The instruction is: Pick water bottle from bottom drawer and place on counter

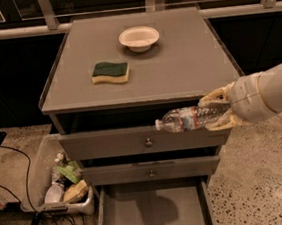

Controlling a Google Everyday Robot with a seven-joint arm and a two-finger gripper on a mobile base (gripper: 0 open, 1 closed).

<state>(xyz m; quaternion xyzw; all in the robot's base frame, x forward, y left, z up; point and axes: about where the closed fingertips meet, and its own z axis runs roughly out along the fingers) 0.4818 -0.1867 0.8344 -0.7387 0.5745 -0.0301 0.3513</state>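
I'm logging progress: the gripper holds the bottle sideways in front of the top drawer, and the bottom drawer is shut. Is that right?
No: the bottom drawer is pulled open, as the camera view shows. The rest is right: the gripper, at the right, holds the bottle sideways in front of the top drawer.

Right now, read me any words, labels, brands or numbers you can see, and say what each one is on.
Label on the water bottle, which the gripper holds level in front of the top drawer: print too blurred to read.
Packaging in the floor bin: too blurred to read.
On the sponge, bowl, counter and bottom drawer: no text.
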